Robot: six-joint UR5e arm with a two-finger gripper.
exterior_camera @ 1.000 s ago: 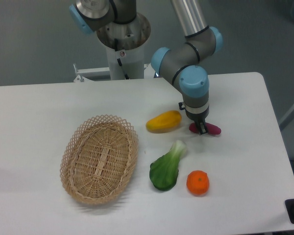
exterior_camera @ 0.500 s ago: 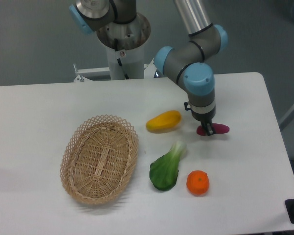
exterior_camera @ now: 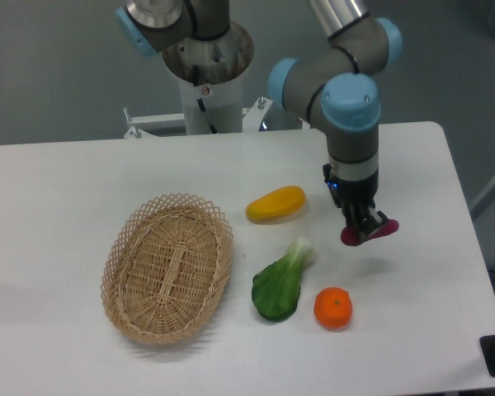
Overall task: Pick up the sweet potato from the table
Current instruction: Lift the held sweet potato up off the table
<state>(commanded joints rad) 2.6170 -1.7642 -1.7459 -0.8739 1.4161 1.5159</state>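
Note:
The sweet potato [exterior_camera: 381,231] is a small magenta tuber. My gripper [exterior_camera: 366,232] is shut on it and holds it above the white table [exterior_camera: 66,190], right of centre, with a faint shadow on the tabletop below. Its left end is partly hidden behind the fingers. The arm comes down from the upper middle.
A yellow-orange oblong fruit [exterior_camera: 275,204] lies left of the gripper. A green leafy vegetable [exterior_camera: 282,281] and a round orange [exterior_camera: 333,307] lie below it. A wicker basket [exterior_camera: 168,266] stands at the left. The robot base [exterior_camera: 208,74] is at the back.
The gripper has risen and moved to the right with the sweet potato in it; the tuber has left the tabletop. Nothing else moved.

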